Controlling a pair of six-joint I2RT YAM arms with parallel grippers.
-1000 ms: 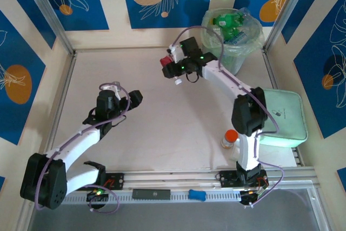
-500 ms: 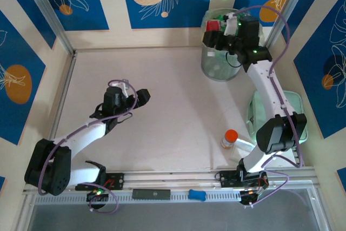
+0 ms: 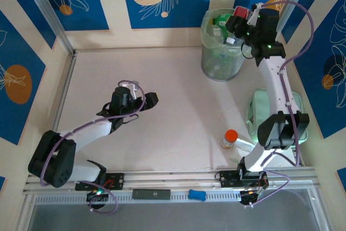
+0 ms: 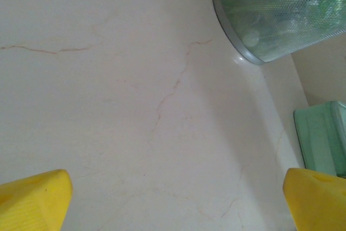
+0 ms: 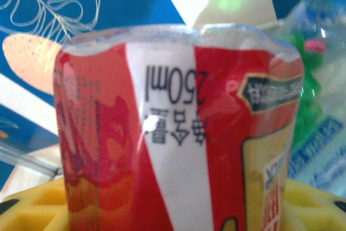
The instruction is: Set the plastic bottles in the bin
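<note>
Your right fingers (image 5: 32, 209) clench the red bottle (image 3: 239, 12) over the bin (image 3: 216, 64) at one o'clock, placed so a release should drop it in. Your left fingers (image 4: 32, 198) hang spread and empty over the table (image 3: 178, 117).

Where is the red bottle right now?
In the top view, the red bottle is at the far right, held in the right gripper over the bin.

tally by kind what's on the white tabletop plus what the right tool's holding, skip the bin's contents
bin: 1
mint-green tray: 1
orange-capped container: 1
red bottle, gripped in the right tool over the bin: 1
total: 4
</note>
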